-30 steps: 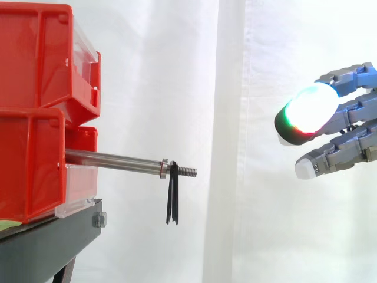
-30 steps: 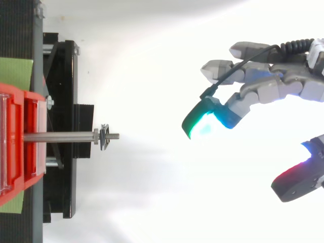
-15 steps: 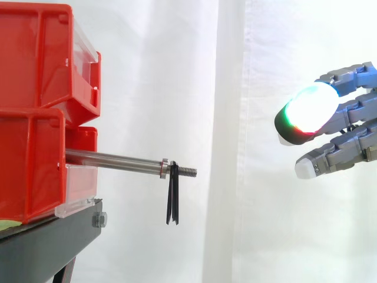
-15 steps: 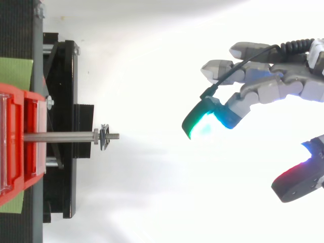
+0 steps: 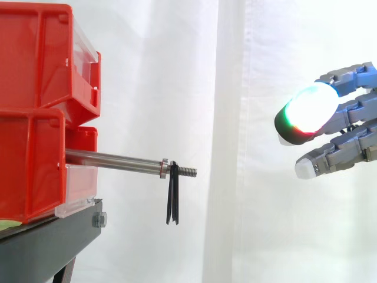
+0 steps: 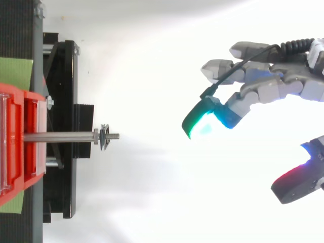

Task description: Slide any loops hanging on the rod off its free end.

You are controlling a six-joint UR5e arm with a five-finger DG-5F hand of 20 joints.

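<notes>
— At the free end of the rod (image 5: 115, 160), what hangs?
— A black loop (image 5: 172, 200), on the threaded tip just past the collar (image 5: 164, 168), dangling straight down below the rod
— And the rod's other end?
— It runs into the lower of two stacked red bins (image 5: 29, 165), which sit on a black stand (image 5: 47, 247) below the rod
— The hand?
— The hand (image 6: 276, 88) hangs well beyond the rod's tip, a little above its level, fingers loosely extended and spread, grasping nothing, its glowing pads (image 5: 309, 109) turned toward each other
</notes>
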